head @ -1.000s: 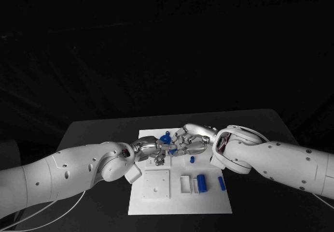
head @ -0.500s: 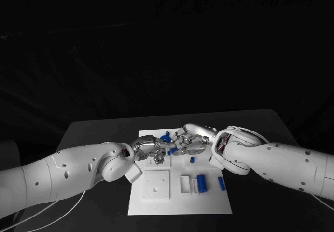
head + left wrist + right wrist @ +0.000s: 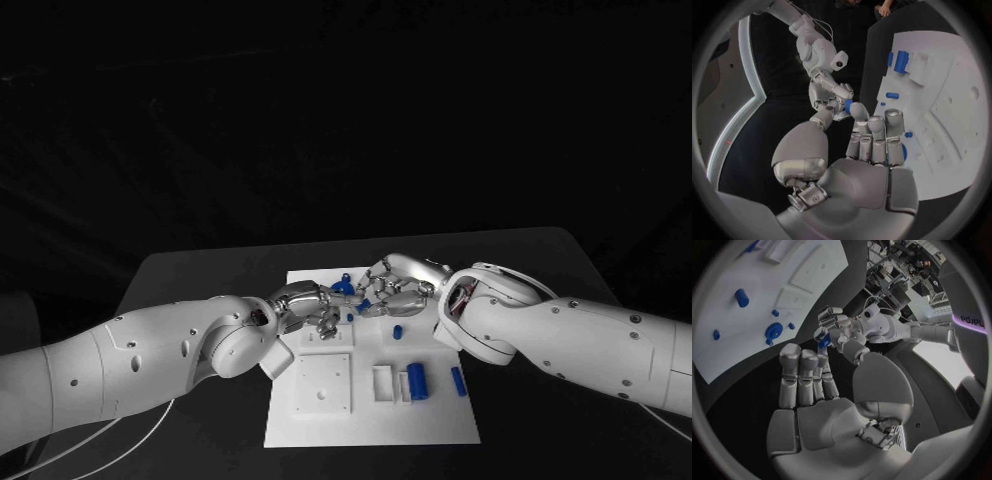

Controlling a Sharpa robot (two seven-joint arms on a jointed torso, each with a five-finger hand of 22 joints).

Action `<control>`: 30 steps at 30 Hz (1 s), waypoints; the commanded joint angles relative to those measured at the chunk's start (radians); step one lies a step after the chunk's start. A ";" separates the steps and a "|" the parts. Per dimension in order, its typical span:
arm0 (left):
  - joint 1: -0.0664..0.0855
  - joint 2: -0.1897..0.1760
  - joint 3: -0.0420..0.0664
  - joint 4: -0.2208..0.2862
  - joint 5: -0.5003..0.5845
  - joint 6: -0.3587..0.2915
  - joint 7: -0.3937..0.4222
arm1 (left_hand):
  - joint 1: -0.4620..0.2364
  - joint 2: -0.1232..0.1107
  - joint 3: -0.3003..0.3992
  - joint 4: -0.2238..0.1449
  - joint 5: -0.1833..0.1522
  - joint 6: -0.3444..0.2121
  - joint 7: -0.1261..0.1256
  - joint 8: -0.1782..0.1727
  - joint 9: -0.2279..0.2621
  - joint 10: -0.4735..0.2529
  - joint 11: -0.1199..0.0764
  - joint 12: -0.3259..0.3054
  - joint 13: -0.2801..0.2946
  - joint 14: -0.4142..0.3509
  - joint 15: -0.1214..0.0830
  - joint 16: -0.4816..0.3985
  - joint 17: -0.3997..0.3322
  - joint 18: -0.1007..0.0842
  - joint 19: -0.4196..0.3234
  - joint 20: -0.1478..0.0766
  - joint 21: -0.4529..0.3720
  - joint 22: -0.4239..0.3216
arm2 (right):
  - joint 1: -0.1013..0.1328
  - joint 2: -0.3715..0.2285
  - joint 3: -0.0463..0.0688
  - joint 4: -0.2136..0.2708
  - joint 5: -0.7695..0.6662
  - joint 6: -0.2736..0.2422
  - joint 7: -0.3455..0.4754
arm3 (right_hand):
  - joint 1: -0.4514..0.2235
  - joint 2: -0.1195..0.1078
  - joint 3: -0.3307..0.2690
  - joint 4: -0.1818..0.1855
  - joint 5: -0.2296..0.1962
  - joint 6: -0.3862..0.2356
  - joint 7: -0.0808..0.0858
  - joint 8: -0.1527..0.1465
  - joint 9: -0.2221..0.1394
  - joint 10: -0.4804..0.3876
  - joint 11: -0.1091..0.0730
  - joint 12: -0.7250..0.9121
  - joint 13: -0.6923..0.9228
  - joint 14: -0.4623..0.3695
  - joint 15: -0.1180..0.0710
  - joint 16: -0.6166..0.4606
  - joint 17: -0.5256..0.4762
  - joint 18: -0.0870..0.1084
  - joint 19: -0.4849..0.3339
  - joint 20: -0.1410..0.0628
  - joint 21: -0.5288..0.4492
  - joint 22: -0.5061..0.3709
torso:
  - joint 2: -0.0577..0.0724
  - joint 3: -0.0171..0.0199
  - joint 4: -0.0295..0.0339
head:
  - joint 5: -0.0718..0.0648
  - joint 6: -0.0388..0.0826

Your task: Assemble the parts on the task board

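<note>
Part (image 3: 364, 305): we see it between both hands' fingertips, above the task board (image 3: 433, 425).
Left hand (image 3: 307, 306): opening.
Right hand (image 3: 392, 290): grip unclear to us.
Loose parts: perhaps five.

Both hands met over the far half of the task board (image 3: 433, 425): left hand (image 3: 307, 305) and right hand (image 3: 397, 290) just beside each other, closing the gap between them. A small blue part (image 3: 362, 305) sat between their fingers; which hand held it could not be told. Both forearms crossed the board's left and right edges, barring sideways entry there. On the near half, a blue cylinder (image 3: 417, 379) lay in a white holder, a slim blue pin (image 3: 459, 379) just beside it, and a raised white square block (image 3: 325, 381) stood to their left. The board's near strip lay bare. The tabletop (image 3: 188, 275) flanking the board's far corners was open.
</note>
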State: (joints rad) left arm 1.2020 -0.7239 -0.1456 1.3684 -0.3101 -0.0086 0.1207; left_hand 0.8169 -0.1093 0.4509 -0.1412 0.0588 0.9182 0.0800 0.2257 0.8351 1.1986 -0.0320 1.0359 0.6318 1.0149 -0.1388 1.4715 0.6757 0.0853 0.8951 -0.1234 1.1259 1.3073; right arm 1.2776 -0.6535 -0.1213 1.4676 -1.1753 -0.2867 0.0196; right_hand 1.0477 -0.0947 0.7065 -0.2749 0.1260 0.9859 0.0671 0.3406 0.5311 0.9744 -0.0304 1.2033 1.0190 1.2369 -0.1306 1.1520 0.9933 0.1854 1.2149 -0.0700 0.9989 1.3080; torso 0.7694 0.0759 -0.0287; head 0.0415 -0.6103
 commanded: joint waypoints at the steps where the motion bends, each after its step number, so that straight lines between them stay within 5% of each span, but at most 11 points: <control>1: 0.001 0.000 0.000 0.006 0.028 -0.040 -0.023 | -0.005 0.009 -0.008 0.003 -0.001 0.009 0.004 -0.005 -0.004 -0.004 0.002 0.006 0.001 0.001 0.003 0.007 -0.002 0.006 -0.005 -0.107 -0.006 0.001 | -0.001 -0.001 0.000 0.002 -0.001 -0.060 -0.019 | -0.012 0.000 0.004 -0.002 0.004 0.074 0.009 0.038 0.082 0.007 0.000 0.000 -0.002 0.003 -0.005 0.004 0.001 0.076 0.005 -0.002 0.004 0.014 | 0.000 0.0006 0.0002 | -0.001 0.000; 13: 0.001 0.003 0.000 0.014 0.042 -0.065 -0.032 | -0.049 0.052 -0.034 0.030 0.008 0.058 -0.011 0.030 0.000 -0.003 -0.012 0.007 -0.004 0.002 -0.010 0.009 -0.006 0.009 -0.008 -0.109 -0.009 0.005 | -0.003 0.005 0.000 0.008 0.013 -0.061 -0.018 | -0.013 0.000 0.006 -0.003 0.006 0.074 0.008 0.038 0.085 0.010 -0.001 -0.001 -0.002 0.005 -0.005 0.004 0.001 0.076 0.008 -0.004 0.004 0.013 | 0.001 0.0007 -0.0009 | -0.001 0.001; 15: 0.001 0.004 0.000 0.014 0.046 -0.073 -0.028 | -0.046 0.071 -0.039 0.016 0.096 0.073 -0.021 0.067 0.041 -0.002 -0.021 0.007 -0.006 0.002 -0.018 0.010 -0.007 0.007 -0.008 -0.110 -0.008 0.007 | -0.003 0.007 0.000 0.008 0.013 -0.060 -0.018 | -0.013 0.000 0.006 -0.003 0.006 0.074 0.008 0.038 0.085 0.010 -0.001 -0.001 -0.002 0.006 -0.005 0.004 0.001 0.076 0.008 -0.004 0.004 0.013 | 0.001 0.0004 -0.0014 | -0.001 0.001; 19: 0.001 0.005 0.000 0.017 0.046 -0.082 -0.029 | -0.049 0.097 -0.054 -0.012 0.136 0.055 -0.031 0.136 0.140 -0.003 -0.031 0.008 -0.011 0.002 -0.027 0.011 -0.012 0.004 -0.006 -0.113 -0.010 0.010 | -0.005 0.009 0.000 0.010 0.013 -0.060 -0.020 | -0.013 0.000 0.007 -0.003 0.006 0.074 0.008 0.038 0.086 0.010 -0.001 -0.002 -0.002 0.006 -0.006 0.004 0.001 0.076 0.009 -0.004 0.004 0.013 | 0.000 0.0005 -0.0015 | -0.001 0.002; 23: 0.001 0.005 0.000 0.018 0.046 -0.084 -0.029 | -0.068 0.093 -0.051 -0.012 0.151 0.031 -0.038 0.215 0.239 -0.011 -0.038 0.015 -0.011 -0.002 -0.032 0.013 -0.017 0.001 -0.005 -0.117 -0.014 0.011 | -0.006 0.012 0.000 0.008 0.013 -0.058 -0.023 | -0.014 0.000 0.008 -0.003 0.006 0.074 0.008 0.038 0.087 0.010 -0.001 -0.002 -0.002 0.006 -0.006 0.004 0.001 0.076 0.009 -0.005 0.004 0.013 | 0.000 0.0003 -0.0009 | -0.002 0.003; 25: 0.001 0.005 0.000 0.019 0.046 -0.088 -0.025 | -0.078 0.092 -0.047 -0.007 0.204 0.022 -0.041 0.238 0.269 -0.013 -0.040 0.018 -0.011 -0.003 -0.035 0.016 -0.017 0.000 -0.005 -0.118 -0.014 0.013 | -0.006 0.013 0.000 0.008 0.013 -0.057 -0.023 | -0.014 0.000 0.008 -0.004 0.007 0.074 0.008 0.038 0.087 0.011 -0.001 -0.002 -0.002 0.006 -0.006 0.004 0.000 0.076 0.009 -0.005 0.004 0.013 | 0.000 0.0002 -0.0006 | -0.003 0.004; 28: 0.001 0.005 0.000 0.021 0.046 -0.083 -0.021 | -0.102 0.111 -0.046 -0.013 0.340 0.021 -0.044 0.271 0.308 -0.015 -0.044 0.024 -0.010 -0.005 -0.038 0.020 -0.017 -0.004 -0.006 -0.119 -0.011 0.017 | -0.007 0.015 0.000 0.009 0.013 -0.059 -0.023 | -0.014 0.000 0.008 -0.004 0.007 0.074 0.008 0.038 0.087 0.011 -0.001 -0.002 -0.002 0.007 -0.006 0.004 0.000 0.076 0.009 -0.005 0.004 0.013 | 0.000 0.0002 -0.0004 | -0.002 0.004; 30: 0.001 0.005 0.000 0.023 0.046 -0.080 -0.021 | -0.109 0.120 -0.046 -0.023 0.383 0.024 -0.047 0.284 0.322 -0.015 -0.046 0.026 -0.010 -0.005 -0.039 0.022 -0.018 -0.004 -0.007 -0.120 -0.009 0.018 | -0.007 0.016 0.000 0.009 0.013 -0.059 -0.023 | -0.014 0.001 0.008 -0.004 0.007 0.074 0.008 0.037 0.088 0.011 -0.001 -0.002 -0.002 0.007 -0.006 0.004 0.000 0.076 0.010 -0.005 0.004 0.013 | 0.000 0.0004 -0.0006 | -0.003 0.003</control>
State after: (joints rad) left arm 1.2020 -0.7206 -0.1460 1.3875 -0.2735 -0.0826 0.0891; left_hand 0.7166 0.0121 0.4047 -0.1604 0.4263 0.9463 0.0371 0.5051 1.1522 1.1816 -0.0722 1.0576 0.6216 1.0146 -0.1645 1.4909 0.6594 0.0853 0.8916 -0.1198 1.1171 1.3079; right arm 1.2712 -0.6397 -0.1212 1.4737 -1.1624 -0.3456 -0.0069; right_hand 1.0328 -0.1017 0.7096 -0.2773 0.1295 0.9897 0.0633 0.3407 0.5312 0.9797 -0.0322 1.2033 1.0174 1.2418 -0.1315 1.1520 0.9931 0.1875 1.2204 -0.0718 0.9989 1.3077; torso 0.7698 0.0762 -0.0296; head 0.0392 -0.6064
